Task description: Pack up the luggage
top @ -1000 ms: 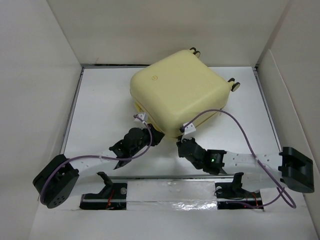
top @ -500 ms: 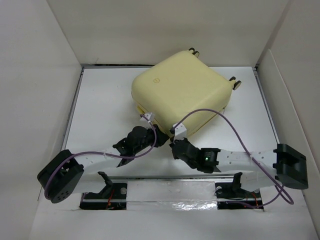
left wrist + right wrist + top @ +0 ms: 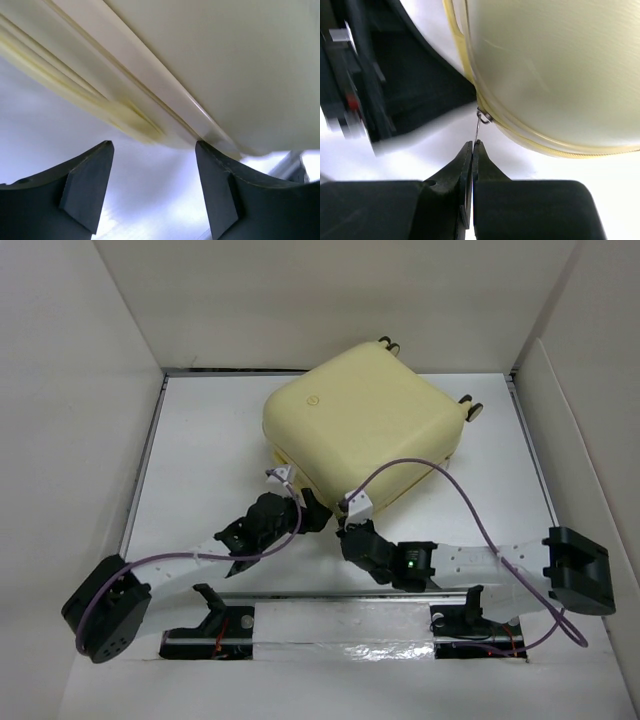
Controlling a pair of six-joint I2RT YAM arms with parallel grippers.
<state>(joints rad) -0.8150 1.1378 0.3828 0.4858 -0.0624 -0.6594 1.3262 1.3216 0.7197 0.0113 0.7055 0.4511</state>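
Presently, note the luggage: a small hard-shell case, pale yellow, smooth and slightly glossy, with rounded corners. Lies flat and closed on the white tabletop, turned at an angle, in the far middle to right part. Shows a small round mark on the top shell towards the far-left corner. Carries cream-and-black wheels along the far-right end, one pair at the far corner and one at the right corner. Has a raised yellow seam running round the side, seen close up in both wrist views.

See the left pincer at the near-left side of the luggage, just beside the seam. Stands with jaws well apart and grips nothing; only bare tabletop between the two dark fingers. Appears in its own view with the right-hand finger tip at or nearly at the lower shell edge; contact cannot be confirmed.

Find the right pincer at the near corner of the luggage, close beside the left one. Closed fully, fingertips pressed together on the lower end of a thin metal zip pull. Hangs, that pull, from a small ring on the seam, with the shell just above and beyond the fingertips.
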